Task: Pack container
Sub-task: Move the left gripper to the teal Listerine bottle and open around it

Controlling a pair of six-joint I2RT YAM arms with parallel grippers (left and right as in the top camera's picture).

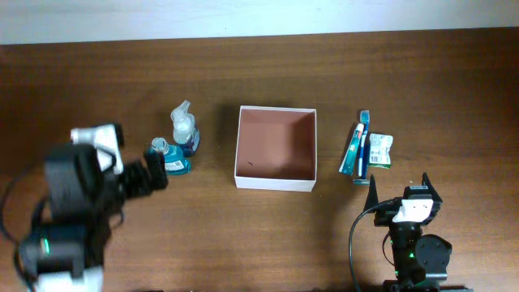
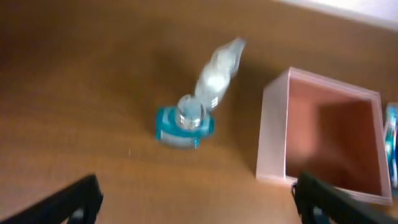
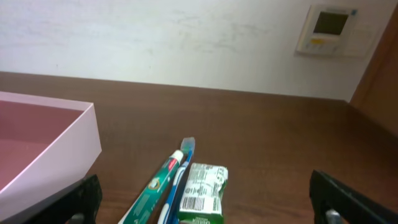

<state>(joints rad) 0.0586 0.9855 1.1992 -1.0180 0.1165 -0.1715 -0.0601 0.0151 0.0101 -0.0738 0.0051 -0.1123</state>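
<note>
The container (image 1: 274, 183), a square white-walled box with a reddish-brown inside, sits mid-table and holds nothing. To its left are a teal bottle (image 1: 173, 158) and a clear spray bottle (image 1: 184, 123). On its right lie a toothpaste tube (image 1: 354, 150), a toothbrush (image 1: 362, 146) and a green packet (image 1: 379, 151). My left gripper (image 1: 154, 174) is open just left of the bottles; its wrist view shows the teal bottle (image 2: 185, 123), the spray bottle (image 2: 219, 71) and the container (image 2: 272, 134) ahead. My right gripper (image 1: 401, 188) is open just short of the packet (image 3: 204, 190), toothpaste (image 3: 155, 186) and toothbrush (image 3: 181, 167).
The brown wooden table (image 1: 97, 89) ends at a white wall along the far side. A wall thermostat (image 3: 328, 30) shows in the right wrist view. A black cable (image 1: 354, 243) loops beside the right arm's wrist.
</note>
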